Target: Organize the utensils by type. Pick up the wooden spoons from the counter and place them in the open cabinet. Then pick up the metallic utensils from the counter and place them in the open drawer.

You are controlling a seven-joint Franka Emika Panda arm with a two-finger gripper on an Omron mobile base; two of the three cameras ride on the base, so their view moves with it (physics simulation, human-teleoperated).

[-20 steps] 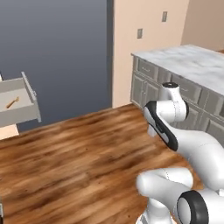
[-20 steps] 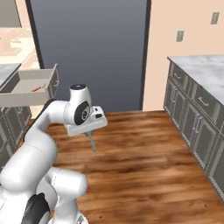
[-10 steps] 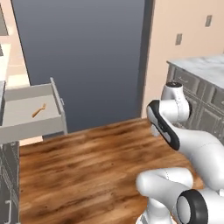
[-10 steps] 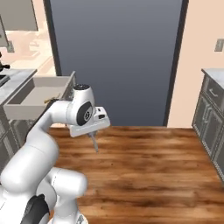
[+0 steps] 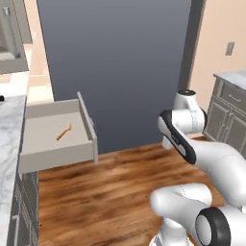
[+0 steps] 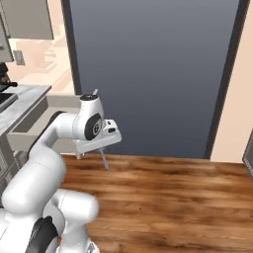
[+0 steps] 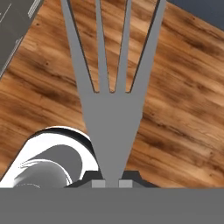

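Observation:
My gripper is shut on a dull grey steel fork, which hangs down from it over the wood floor. In the hand view the fork rises from between my fingertips with its prongs pointing away. The open beige drawer juts out from the base units at the left, and a shiny orange-copper fork lies on its flat bottom. The white marble counter runs along the left edge. The gripper is to the right of the drawer, apart from it. The wooden spoons are out of view.
A tall dark grey panel fills the wall ahead. Another marble-topped unit stands at the far right. A taupe upper cupboard hangs at the top left, with a dark appliance on the counter below. Wood floor lies open ahead.
The whole picture has shifted as the base turned and drove: the drawer now sits closer and larger at the left. The arm keeps its pose with the grey fork held.

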